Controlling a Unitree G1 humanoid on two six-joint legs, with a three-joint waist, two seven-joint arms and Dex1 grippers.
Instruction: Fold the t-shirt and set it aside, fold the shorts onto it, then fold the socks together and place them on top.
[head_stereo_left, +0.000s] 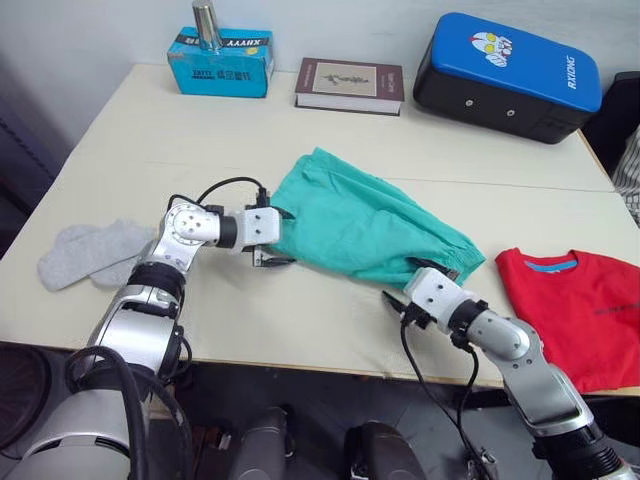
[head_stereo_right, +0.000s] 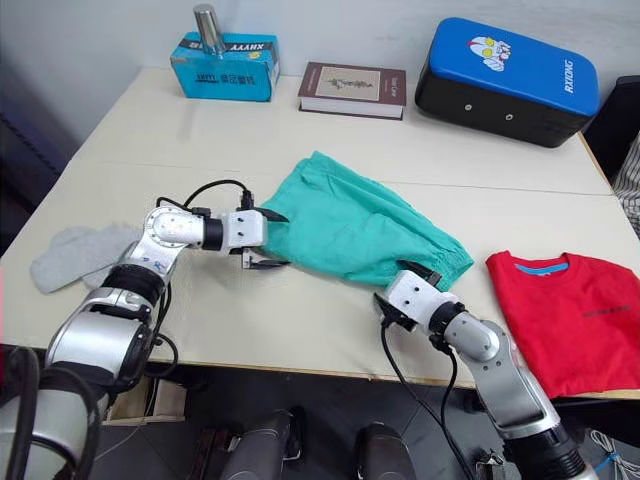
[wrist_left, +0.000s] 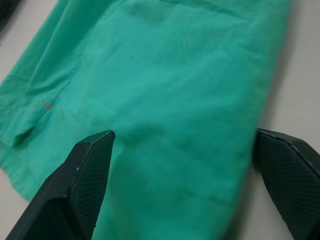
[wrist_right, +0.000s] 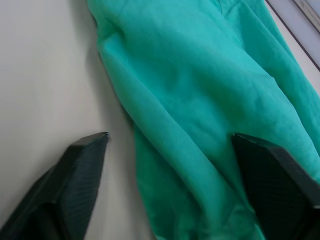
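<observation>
Indoor test room or lab. Indicators: plain pale table (head_stereo_left: 330, 160) against a bare white wall (head_stereo_left: 330, 25), carrying unrelated props: teal carton (head_stereo_left: 220, 62), book (head_stereo_left: 349, 85), blue padded case (head_stereo_left: 508, 75).

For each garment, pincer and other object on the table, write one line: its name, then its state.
Shorts: mid-table, folded in half lengthwise.
T-shirt: folded, set aside at the robot's right.
Socks: lying loose at the robot's left, overlapping.
Left pincer: open, straddling the shorts' edge.
Right pincer: open at the shorts' other end.
Book: closed, lying flat.
</observation>
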